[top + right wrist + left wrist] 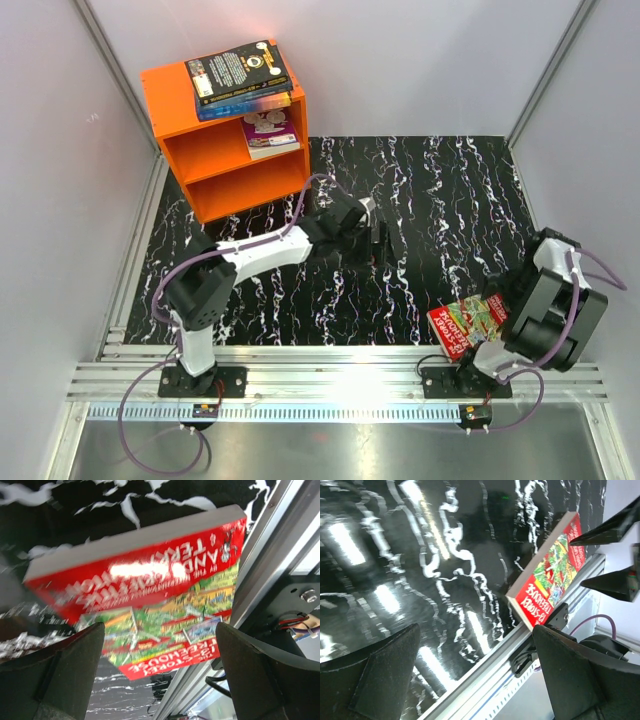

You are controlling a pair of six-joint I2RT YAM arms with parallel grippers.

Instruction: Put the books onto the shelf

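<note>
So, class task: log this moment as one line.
left gripper open, empty | right gripper open over red book | red book on table | shelf: two books on top, one inside

Shelf is standing at the far left corner of the table. The top book is lying flat on the lower book, both resting on the shelf's roof, and a third book is sitting in the upper compartment at its right side. Fourth book is lying flat at the table's near edge toward the right corner, beside the right arm's base, with the right gripper hanging over it. The left gripper is hanging over the table's middle, in front and to the right of the shelf.
</note>
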